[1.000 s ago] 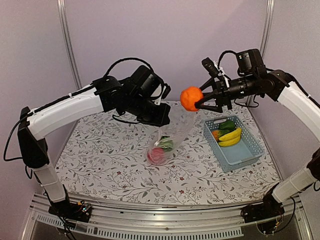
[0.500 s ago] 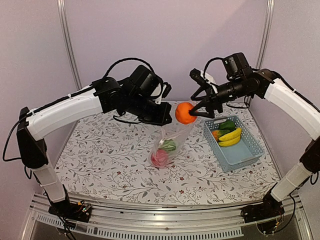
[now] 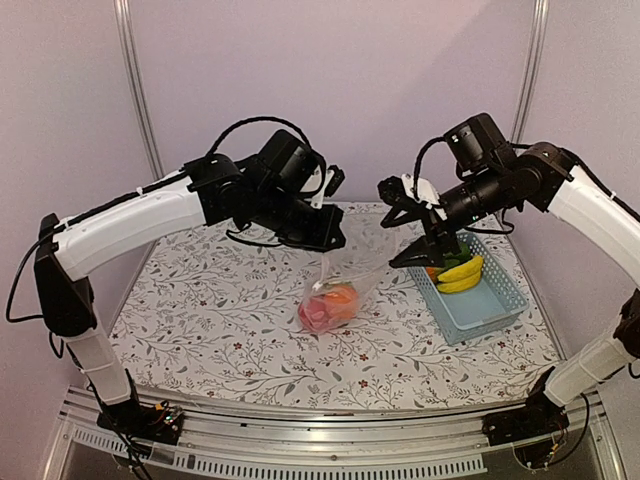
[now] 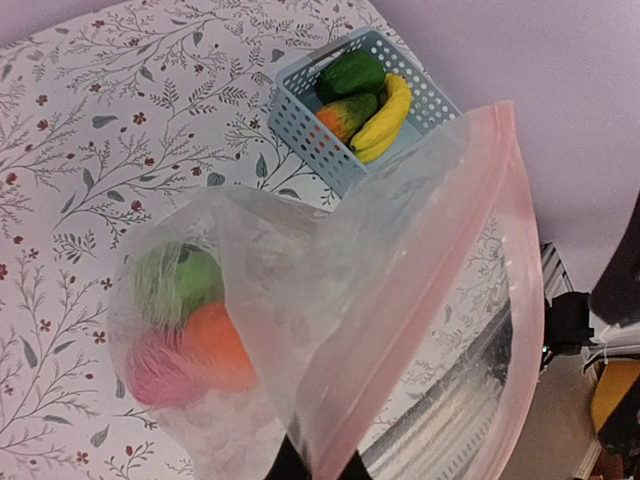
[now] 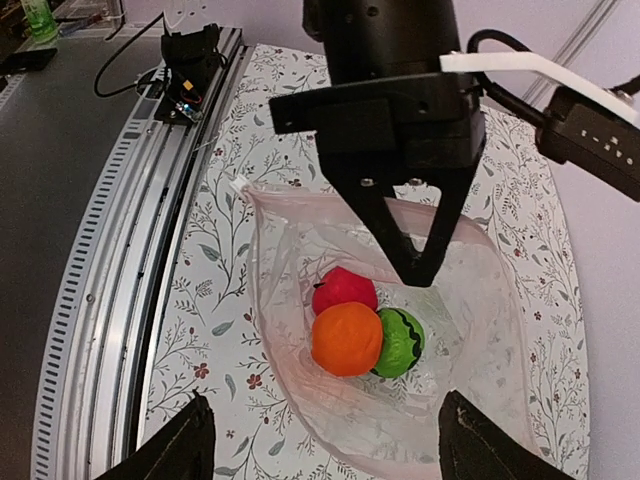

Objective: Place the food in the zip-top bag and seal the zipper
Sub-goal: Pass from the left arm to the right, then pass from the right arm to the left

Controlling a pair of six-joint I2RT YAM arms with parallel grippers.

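Changing since half a second ago: orange (image 3: 342, 297) has left the right claw (image 3: 402, 226) and now lies inside the zip-top bag (image 3: 362, 270); that claw has moved lower.
Right claw: fingers spread wide, holding nothing, beside the bag's mouth and clear of it.
Left claw (image 4: 320, 465): pinched closed on the zipper (image 4: 440, 310) edge, holding the bag up by its mouth.
Bag position: hangs mid-surface, bottom resting on the surface (image 3: 200, 300), well apart from every edge.
Open room: bare patterned surface left of and in front of the bag; the basket sits close on the right, near the surface's right edge.
Bag condition: clear, crinkled, mouth gaping, zipper unsealed.
Bag contents: orange touching red-pink fruit (image 5: 345, 287) and green striped melon (image 5: 400, 340).
Basket contents: banana (image 3: 462, 272), green pepper (image 3: 455, 250), carrot-like piece (image 3: 433, 270).
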